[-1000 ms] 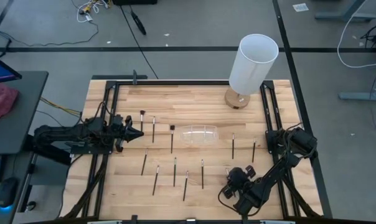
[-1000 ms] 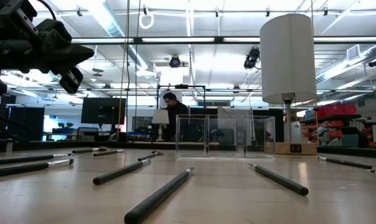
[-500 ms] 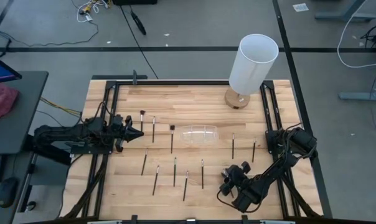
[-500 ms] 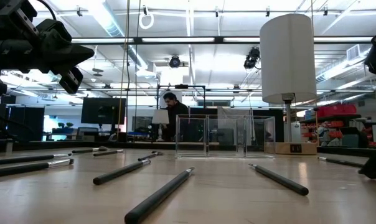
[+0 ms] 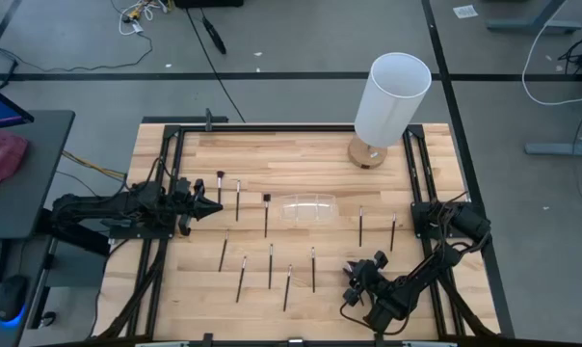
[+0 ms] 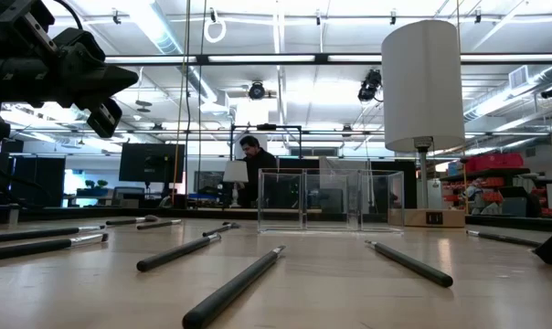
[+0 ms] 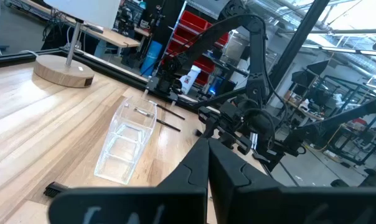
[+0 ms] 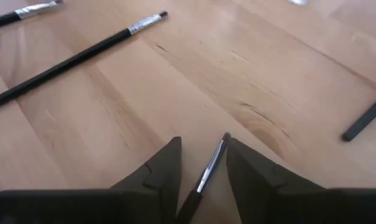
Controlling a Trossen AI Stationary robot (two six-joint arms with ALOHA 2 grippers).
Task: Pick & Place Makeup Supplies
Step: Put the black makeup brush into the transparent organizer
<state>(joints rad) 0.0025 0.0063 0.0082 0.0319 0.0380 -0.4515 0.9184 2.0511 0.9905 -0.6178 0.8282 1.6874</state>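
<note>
Near the tabletop's near edge, now straddles a thin dark-handled makeup brush [image 8: 208,169] with the right gripper [image 8: 202,142], shifted over it and lower than a moment ago. Fingers parted, not yet clamped; pickup likely next. Farther on, other slim dark brushes [image 5: 270,265] scattered before the clear plastic holder [image 5: 308,208]. Left gripper [image 5: 212,203] clenched, empty, at the left edge.

Thin dark makeup brushes [image 5: 270,265] lie scattered flat, perhaps a dozen.
</note>
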